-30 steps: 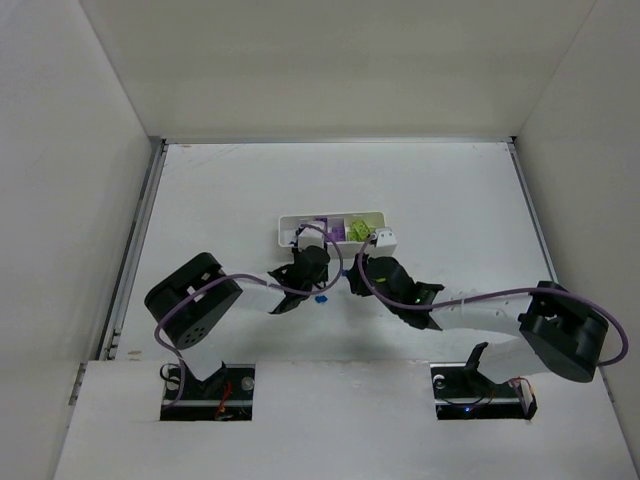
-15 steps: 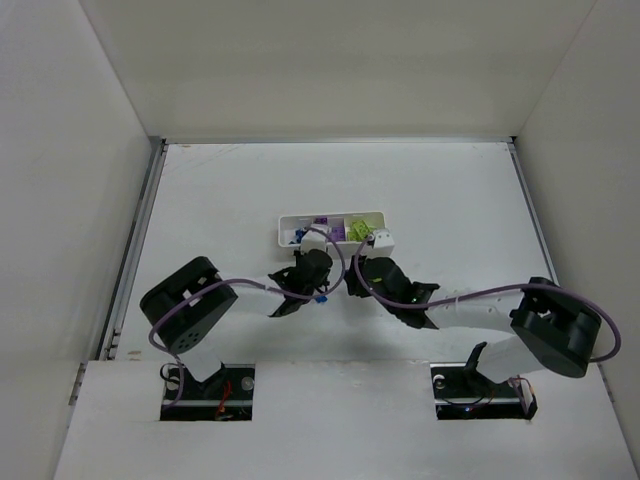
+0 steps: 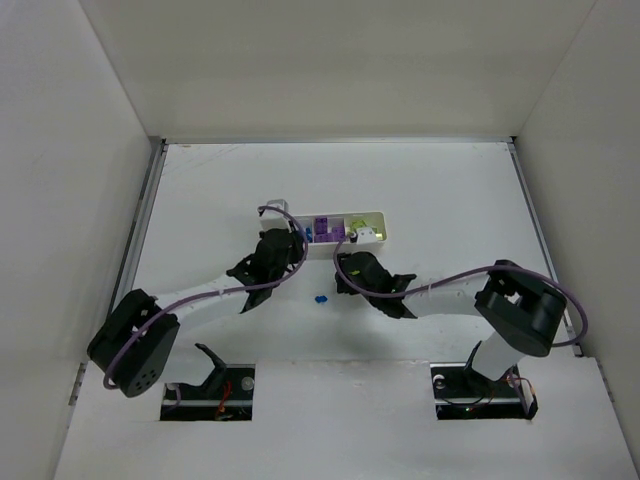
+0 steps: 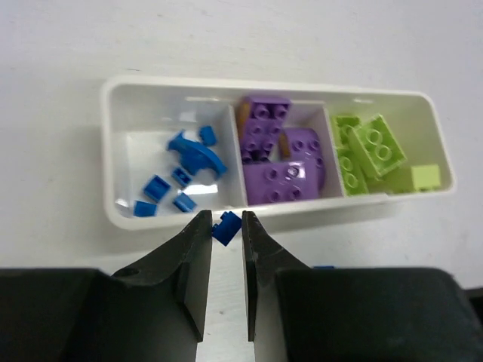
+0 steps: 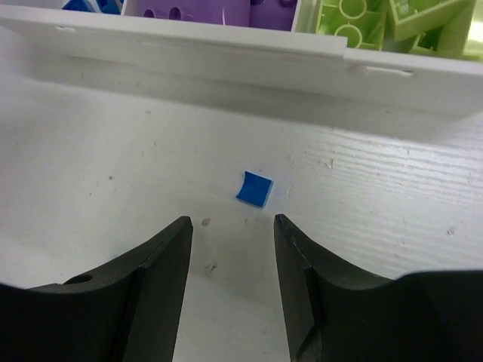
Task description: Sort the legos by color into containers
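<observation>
The white tray (image 4: 113,136) holds several tiny blue legos (image 4: 195,154) in its left compartment, purple blocks (image 4: 283,177) in the middle and lime-green bricks (image 4: 373,147) on the right. My left gripper (image 4: 226,220) is shut on a tiny blue lego (image 4: 225,228), held just in front of the tray's near wall by the blue compartment. My right gripper (image 5: 232,222) stands open low over the table, with a loose blue lego (image 5: 255,188) lying just beyond its fingertips, short of the tray wall (image 5: 226,53). From above, the left gripper (image 3: 293,240) covers the tray's (image 3: 372,216) left end.
Another small blue lego (image 3: 320,298) lies on the table between the two arms, nearer than the tray. Both forearms cross the middle of the table toward the tray. White walls enclose the table on three sides.
The left gripper shut on a blue lego and carried it up to the tray's left end, its arm swinging left. The right gripper opened wider and shifted left before the tray.
</observation>
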Tool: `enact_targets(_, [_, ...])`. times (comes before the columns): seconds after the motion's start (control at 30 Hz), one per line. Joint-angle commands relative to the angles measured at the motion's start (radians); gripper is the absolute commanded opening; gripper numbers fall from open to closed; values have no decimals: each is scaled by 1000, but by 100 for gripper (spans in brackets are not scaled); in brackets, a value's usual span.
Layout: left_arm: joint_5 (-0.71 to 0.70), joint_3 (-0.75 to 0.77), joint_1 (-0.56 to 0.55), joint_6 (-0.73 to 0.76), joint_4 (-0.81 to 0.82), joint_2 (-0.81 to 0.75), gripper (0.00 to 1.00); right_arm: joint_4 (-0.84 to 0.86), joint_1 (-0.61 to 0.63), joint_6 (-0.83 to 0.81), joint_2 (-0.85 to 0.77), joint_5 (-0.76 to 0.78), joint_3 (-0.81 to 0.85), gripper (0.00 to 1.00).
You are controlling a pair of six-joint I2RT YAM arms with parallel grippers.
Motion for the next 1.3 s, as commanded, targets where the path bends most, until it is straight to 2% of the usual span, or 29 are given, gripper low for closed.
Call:
enact_targets(0.0, [43,40,72,-12,-8,16,10,-33,5,-21,33,51,79,53])
enact_targets(0.13, [52,69,124,-26,15,74,10,-76,5,-28,64,99,108,50])
enact_targets(0.4, [46,131,119,-21,24,173,13,-74,5,-28,91,99,107,47])
enact_targets(0.6, [11,122,112,-21,24,153,32,-71,5,-37,94,93,110,42])
enact_targets(0.73, [-1,97,109,-17,19,96,41,-65,5,-36,107,82,111,39])
enact_targets(0.9, [-2,34,89,-20,7,-13,42,-61,-3,-37,117,77,117,37])
enact_targets(1.13, [-17,-128,-20,-55,-63,-218,41,-59,-12,-50,144,71,136,37])
enact_targets(1.27, [-61,-217,-109,-101,-105,-293,41,-59,-12,-42,151,80,133,29])
